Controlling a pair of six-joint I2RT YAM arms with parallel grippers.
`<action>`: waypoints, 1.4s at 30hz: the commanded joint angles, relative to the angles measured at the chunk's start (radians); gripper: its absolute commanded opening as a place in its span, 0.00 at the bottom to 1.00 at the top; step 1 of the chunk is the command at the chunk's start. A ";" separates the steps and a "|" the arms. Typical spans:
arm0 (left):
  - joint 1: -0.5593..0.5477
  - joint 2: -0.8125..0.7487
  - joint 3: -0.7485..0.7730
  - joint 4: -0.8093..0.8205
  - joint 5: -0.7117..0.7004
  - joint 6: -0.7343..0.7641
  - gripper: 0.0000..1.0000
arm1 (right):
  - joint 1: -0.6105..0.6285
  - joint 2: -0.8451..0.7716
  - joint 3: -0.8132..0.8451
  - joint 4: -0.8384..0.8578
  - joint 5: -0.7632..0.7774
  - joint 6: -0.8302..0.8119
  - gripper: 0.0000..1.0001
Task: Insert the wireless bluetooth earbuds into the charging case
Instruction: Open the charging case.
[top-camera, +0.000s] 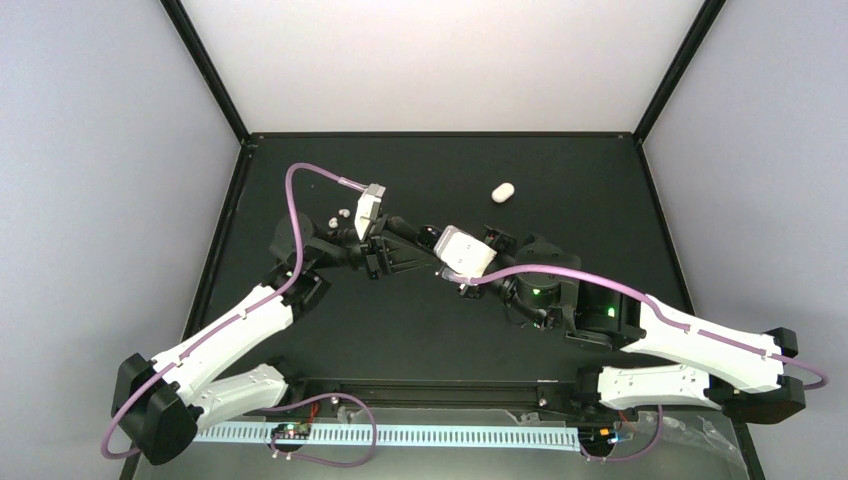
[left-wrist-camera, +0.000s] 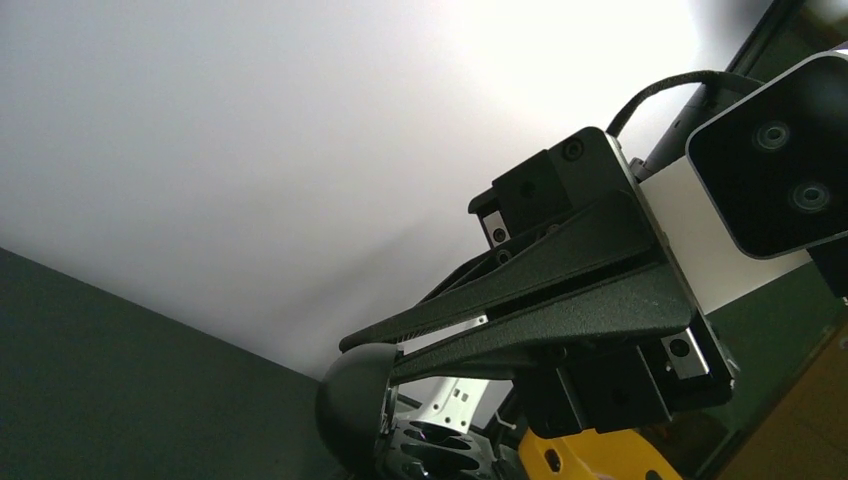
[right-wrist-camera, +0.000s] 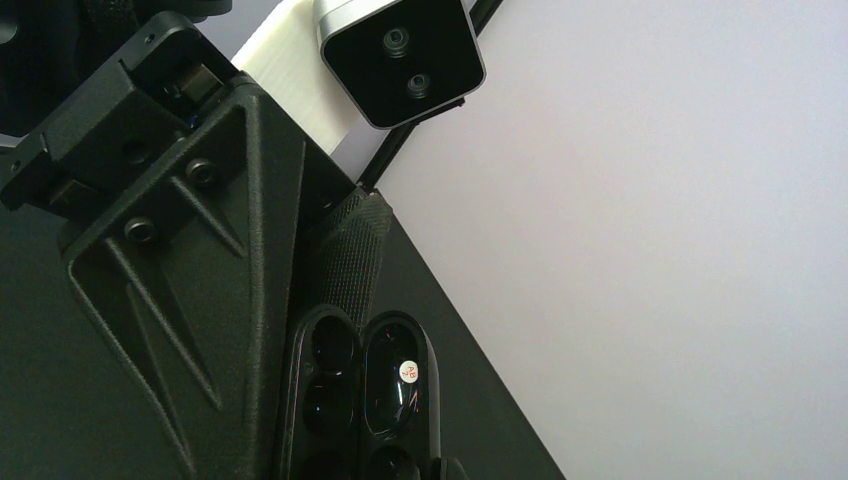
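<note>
Two earbuds (top-camera: 343, 212) lie side by side on the black table (top-camera: 560, 170), just beyond the left arm's wrist. Both grippers meet tip to tip mid-table. The right gripper (left-wrist-camera: 352, 345) has its fingers pressed together, tips at the black case (right-wrist-camera: 392, 385), which is open and shows its wells. The left gripper (top-camera: 385, 258) sits against the case; I cannot tell whether its fingers grip it.

A black table (top-camera: 420, 320) fills the floor of a booth with pale walls (top-camera: 440, 60) on three sides. Black frame posts (top-camera: 203, 65) slant up from its two far corners. Along the near edge runs a white toothed strip (top-camera: 450, 436), with a small circuit board (top-camera: 290, 432) on it and clear plastic wrap (top-camera: 690, 432) by its right end
</note>
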 joint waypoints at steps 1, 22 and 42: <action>-0.005 -0.003 0.004 0.042 0.011 -0.007 0.29 | 0.007 -0.011 -0.007 0.030 -0.002 0.013 0.01; -0.004 0.005 -0.024 0.101 0.060 -0.013 0.02 | 0.007 -0.030 -0.001 0.027 -0.025 0.031 0.01; -0.006 -0.155 -0.026 0.003 0.126 0.292 0.02 | -0.007 -0.079 0.174 -0.073 -0.257 0.357 0.70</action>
